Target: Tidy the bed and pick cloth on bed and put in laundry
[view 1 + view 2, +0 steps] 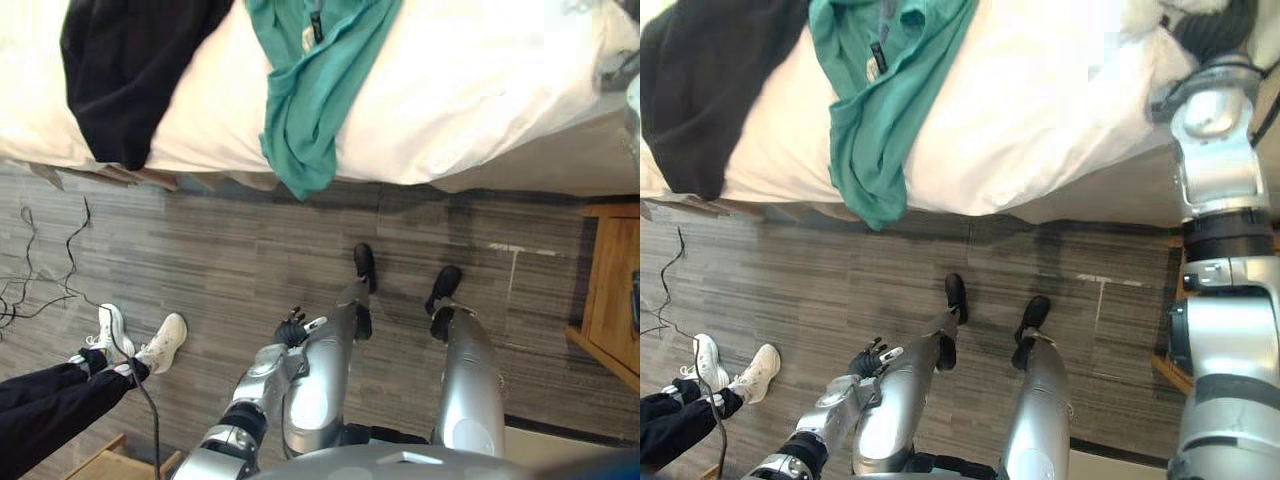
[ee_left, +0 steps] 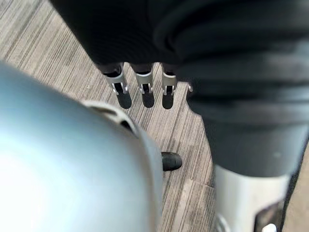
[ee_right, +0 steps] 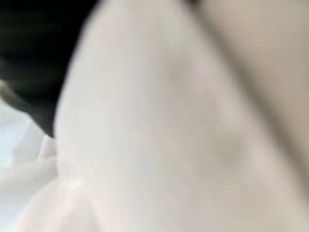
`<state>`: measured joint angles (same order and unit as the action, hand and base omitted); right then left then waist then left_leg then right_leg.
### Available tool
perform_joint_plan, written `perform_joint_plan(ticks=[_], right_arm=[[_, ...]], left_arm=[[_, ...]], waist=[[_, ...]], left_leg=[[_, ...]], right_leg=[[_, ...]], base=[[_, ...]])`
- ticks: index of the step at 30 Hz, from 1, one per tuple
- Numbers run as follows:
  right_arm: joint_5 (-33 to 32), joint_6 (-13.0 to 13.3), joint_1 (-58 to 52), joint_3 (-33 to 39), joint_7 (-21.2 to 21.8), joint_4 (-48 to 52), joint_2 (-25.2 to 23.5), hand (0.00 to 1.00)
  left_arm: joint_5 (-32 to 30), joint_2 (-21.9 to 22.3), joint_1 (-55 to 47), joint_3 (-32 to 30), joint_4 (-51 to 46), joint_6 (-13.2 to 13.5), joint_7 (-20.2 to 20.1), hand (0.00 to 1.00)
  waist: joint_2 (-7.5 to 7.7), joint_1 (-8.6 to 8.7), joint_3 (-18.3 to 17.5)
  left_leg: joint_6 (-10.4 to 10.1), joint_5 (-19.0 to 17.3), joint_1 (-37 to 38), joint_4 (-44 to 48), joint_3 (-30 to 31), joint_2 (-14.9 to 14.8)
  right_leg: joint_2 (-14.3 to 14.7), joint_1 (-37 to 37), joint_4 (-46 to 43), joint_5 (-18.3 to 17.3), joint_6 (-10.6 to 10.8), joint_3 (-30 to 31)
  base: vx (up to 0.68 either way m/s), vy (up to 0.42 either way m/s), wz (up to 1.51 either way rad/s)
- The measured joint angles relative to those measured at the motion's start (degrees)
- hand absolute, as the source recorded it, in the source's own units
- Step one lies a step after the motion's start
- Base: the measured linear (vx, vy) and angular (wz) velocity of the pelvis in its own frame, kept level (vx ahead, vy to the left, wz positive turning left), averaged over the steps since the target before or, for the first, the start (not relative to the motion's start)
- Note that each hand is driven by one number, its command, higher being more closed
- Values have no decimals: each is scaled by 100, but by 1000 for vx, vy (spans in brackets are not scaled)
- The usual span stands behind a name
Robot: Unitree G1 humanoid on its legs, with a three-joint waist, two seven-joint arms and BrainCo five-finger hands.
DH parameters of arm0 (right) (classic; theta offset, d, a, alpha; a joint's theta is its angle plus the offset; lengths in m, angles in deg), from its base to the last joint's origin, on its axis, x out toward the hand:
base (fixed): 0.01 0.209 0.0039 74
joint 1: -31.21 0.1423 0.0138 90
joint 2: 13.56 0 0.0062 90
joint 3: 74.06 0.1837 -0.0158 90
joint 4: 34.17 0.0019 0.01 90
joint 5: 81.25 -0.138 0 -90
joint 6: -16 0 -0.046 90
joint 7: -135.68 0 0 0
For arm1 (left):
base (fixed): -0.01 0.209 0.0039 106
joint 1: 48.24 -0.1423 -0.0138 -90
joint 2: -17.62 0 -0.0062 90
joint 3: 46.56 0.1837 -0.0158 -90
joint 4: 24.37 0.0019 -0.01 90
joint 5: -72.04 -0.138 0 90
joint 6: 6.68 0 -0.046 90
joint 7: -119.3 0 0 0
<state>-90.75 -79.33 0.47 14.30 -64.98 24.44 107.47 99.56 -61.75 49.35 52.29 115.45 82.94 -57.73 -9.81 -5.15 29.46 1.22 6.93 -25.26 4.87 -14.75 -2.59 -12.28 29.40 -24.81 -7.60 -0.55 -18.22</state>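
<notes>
Centrally, teal garment (image 1: 880, 120), label (image 1: 878, 58) unreadable

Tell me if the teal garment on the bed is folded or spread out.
Spread out, not folded: the teal garment lies loose and rumpled across the white bed, one end hanging over its edge.

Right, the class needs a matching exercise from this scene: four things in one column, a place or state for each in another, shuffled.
1 teal garment
2 black garment
3 white sneakers
4 left hand

a on the floor
b open, above the floor
c on the bed, leftmost
d on the bed, right of the other garment

Pairs: 1-d, 2-c, 3-a, 4-b
</notes>
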Motion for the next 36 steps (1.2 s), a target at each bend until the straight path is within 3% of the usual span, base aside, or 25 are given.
perform_joint_plan(ticks=[7,8,16,22,26,29,31,33,36], right_arm=[[-239,480,-1145,1248,-431,361,-787,100],[-405,620,-1442,1463,-494,477,-1014,0],[-826,1443,-2788,2149,-990,641,-2444,0],[-1245,1725,-3246,2371,-1336,652,-3084,0],[-1541,1816,-3489,2489,-1514,504,-3458,0],[-1917,1794,-3965,3097,-1962,260,-3802,0],[-2074,1767,-4316,3396,-2201,222,-3808,0],[-2095,1758,-4587,3836,-2440,253,-3794,0],[-2071,1758,-4746,4127,-2464,352,-3766,0]], left_arm=[[5,13,-122,-55,127,77,191,0],[4,32,-153,-79,128,110,200,0],[-6,111,-227,-275,387,354,219,0],[-3,51,-241,-336,565,431,236,0],[-4,1,-368,-496,579,464,235,0],[-8,-67,-492,-526,575,474,236,0],[-11,-68,-583,-571,571,472,240,0],[-24,-72,-728,-717,568,442,247,0],[-122,-94,-771,-740,540,402,240,0]], waist=[[41,279,-19],[45,329,-24],[160,577,-62],[356,631,-88],[524,709,-80],[619,735,-93],[627,767,-88],[665,905,-72],[734,917,-110]], left_leg=[[29,-15,460,-147,-198,61],[29,-15,587,-204,-235,73],[-9,-39,1300,-494,-388,111],[-39,-61,1783,-725,-418,98],[-96,-103,2127,-890,-427,89],[-126,-211,2302,-900,-448,88],[-129,-247,2421,-957,-505,102],[-153,-293,2649,-1027,-530,113],[-180,-367,2768,-1040,-564,83]], right_leg=[[-16,-256,-20,-22,78,234],[-13,-331,-19,-32,93,285],[21,-843,-7,-142,172,448],[131,-1332,280,-138,187,475],[206,-1725,535,-109,226,464],[230,-1986,735,-87,261,453],[235,-2106,842,-64,298,465],[250,-2362,988,-44,332,465],[301,-2541,1095,-35,342,486]], base=[[13,21,-16],[20,9,-20],[25,-4,-13],[75,-13,-7],[131,18,-6],[126,34,-5],[108,45,-12],[96,36,-10],[32,4,-9]])
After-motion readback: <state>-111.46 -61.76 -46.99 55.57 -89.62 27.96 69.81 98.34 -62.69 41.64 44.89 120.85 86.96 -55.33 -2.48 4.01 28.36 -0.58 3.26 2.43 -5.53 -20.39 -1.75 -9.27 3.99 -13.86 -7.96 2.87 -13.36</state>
